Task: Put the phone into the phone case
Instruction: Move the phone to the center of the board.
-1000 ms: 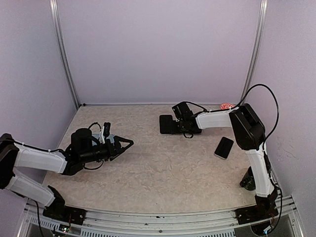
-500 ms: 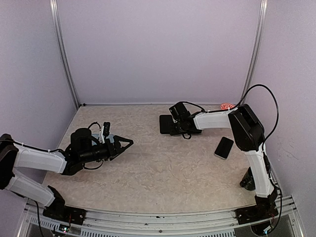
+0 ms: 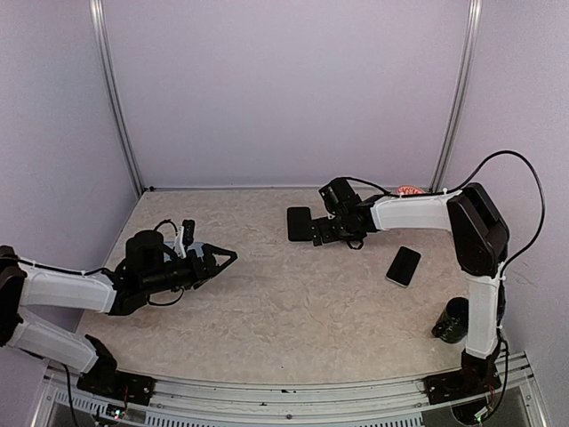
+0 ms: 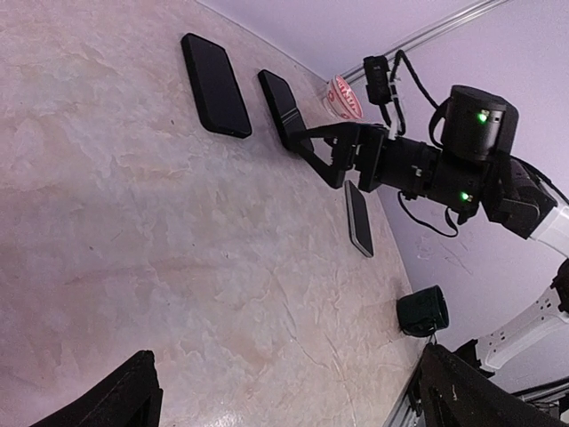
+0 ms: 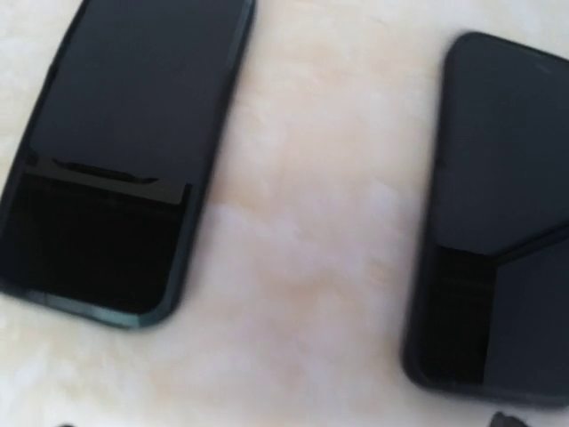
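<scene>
**Phone Spotted Flat Beside Its Case, Both Pincers Wide**

And there it was: two dark slabs were seen side by side beneath the right gripper (image 4: 317, 158), whose jaws were spread wide with nothing between them. The rimmed slab was taken for the phone case (image 5: 124, 160). The smoother one just beside it, not touching, was taken for the phone (image 5: 498, 213), though that reading could not be made certain. Both were laid flat toward the far side of the table (image 3: 267, 311). The left gripper (image 3: 224, 261) was found hovering well apart from them, jaws equally wide and empty.

The phone was judged stiff, thin, glossy and slippery, with some weight and a breakable face. A hold across its long edges near mid-length would be favoured. The case was judged light and likely to slide under a push, so bracing would be wanted.

The rim was given only by the right wrist view, where its own fingers were barely caught. The spread jaws, a third dark slab (image 4: 358, 218) and a dark cup (image 4: 422, 313) were shown by the left wrist view. The spacing of the arms was supplied from overhead.
</scene>
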Controlling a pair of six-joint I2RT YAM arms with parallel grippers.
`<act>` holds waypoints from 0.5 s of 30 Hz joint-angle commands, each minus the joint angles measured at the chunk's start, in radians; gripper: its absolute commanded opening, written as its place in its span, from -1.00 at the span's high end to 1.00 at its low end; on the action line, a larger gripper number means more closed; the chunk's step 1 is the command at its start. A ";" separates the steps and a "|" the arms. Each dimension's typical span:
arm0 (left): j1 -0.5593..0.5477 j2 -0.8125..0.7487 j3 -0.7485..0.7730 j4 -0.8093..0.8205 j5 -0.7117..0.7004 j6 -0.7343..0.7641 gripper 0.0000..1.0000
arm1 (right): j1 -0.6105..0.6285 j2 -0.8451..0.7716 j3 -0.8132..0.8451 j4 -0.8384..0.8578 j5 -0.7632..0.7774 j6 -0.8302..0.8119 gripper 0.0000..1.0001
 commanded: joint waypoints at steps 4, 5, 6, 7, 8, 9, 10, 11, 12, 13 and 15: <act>0.011 -0.042 0.059 -0.128 -0.097 0.057 -0.98 | -0.015 -0.189 -0.182 0.036 -0.064 0.066 -1.00; 0.014 -0.049 0.065 -0.146 -0.109 0.065 -0.98 | -0.020 -0.216 -0.210 0.044 -0.083 0.070 -0.99; 0.018 -0.053 0.073 -0.166 -0.122 0.072 -0.98 | -0.025 -0.240 -0.239 0.051 -0.097 0.070 -0.99; 0.023 -0.060 0.077 -0.180 -0.127 0.077 -0.98 | -0.029 -0.266 -0.265 0.054 -0.102 0.070 -0.99; 0.030 -0.063 0.081 -0.188 -0.129 0.079 -0.98 | -0.033 -0.291 -0.301 0.055 -0.100 0.070 -0.99; 0.038 -0.066 0.083 -0.194 -0.128 0.081 -0.98 | -0.038 -0.315 -0.326 0.055 -0.097 0.073 -0.99; 0.042 -0.068 0.084 -0.196 -0.123 0.080 -0.98 | -0.045 -0.338 -0.349 0.053 -0.096 0.075 -0.99; 0.044 -0.070 0.084 -0.193 -0.120 0.080 -0.98 | -0.054 -0.358 -0.373 0.052 -0.096 0.080 -0.99; 0.044 -0.070 0.083 -0.189 -0.114 0.080 -0.98 | -0.063 -0.380 -0.397 0.050 -0.101 0.086 -0.99; 0.044 -0.068 0.083 -0.183 -0.109 0.078 -0.98 | -0.074 -0.400 -0.419 0.048 -0.103 0.092 -0.99; 0.044 -0.059 0.082 -0.165 -0.096 0.073 -0.98 | -0.092 -0.439 -0.462 0.047 -0.113 0.103 -0.99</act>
